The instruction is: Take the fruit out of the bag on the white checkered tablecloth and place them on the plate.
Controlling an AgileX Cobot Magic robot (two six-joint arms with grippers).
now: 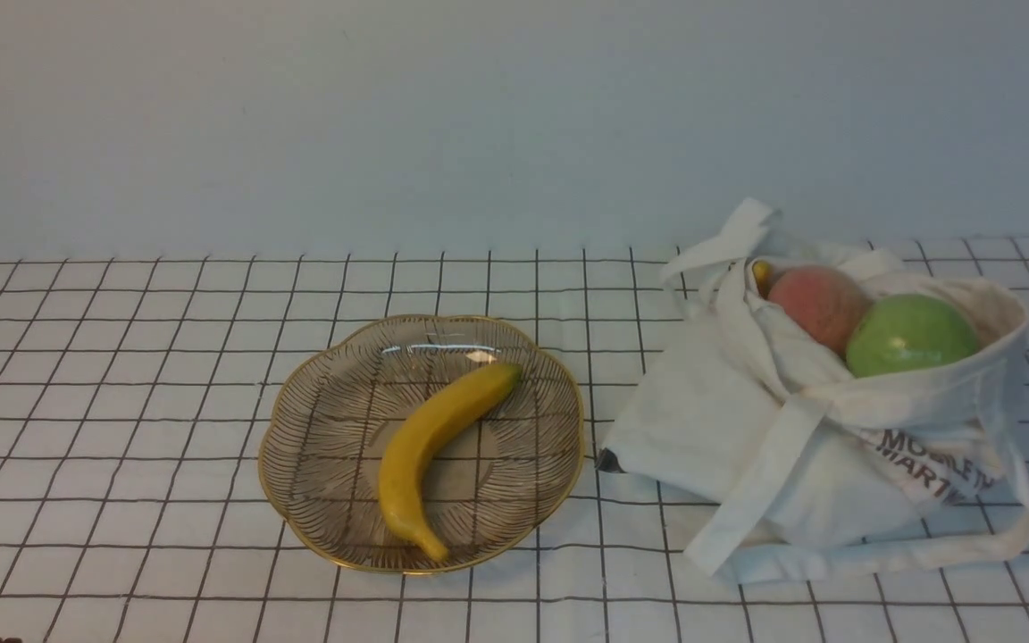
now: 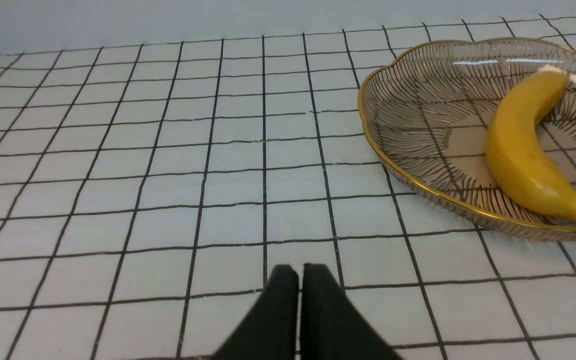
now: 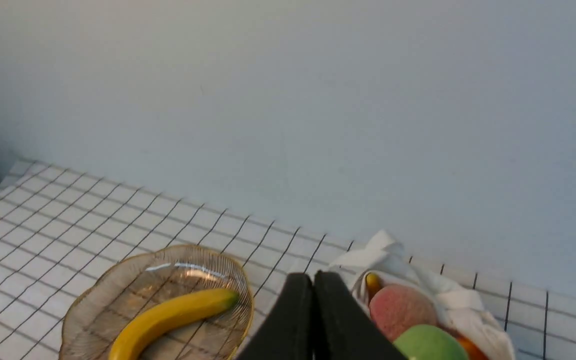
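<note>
A yellow banana lies in the glass plate with the gold rim, at the middle of the checkered tablecloth. The off-white bag sits to its right, mouth open. In it are a pink peach, a green apple and a second yellow fruit tip. My left gripper is shut and empty, low over the cloth, apart from the plate. My right gripper is shut and empty, raised on the near side of the bag. Neither arm shows in the front view.
A plain pale wall stands behind the table. The bag's long straps trail on the cloth in front of it. An orange fruit shows in the bag beside the apple in the right wrist view.
</note>
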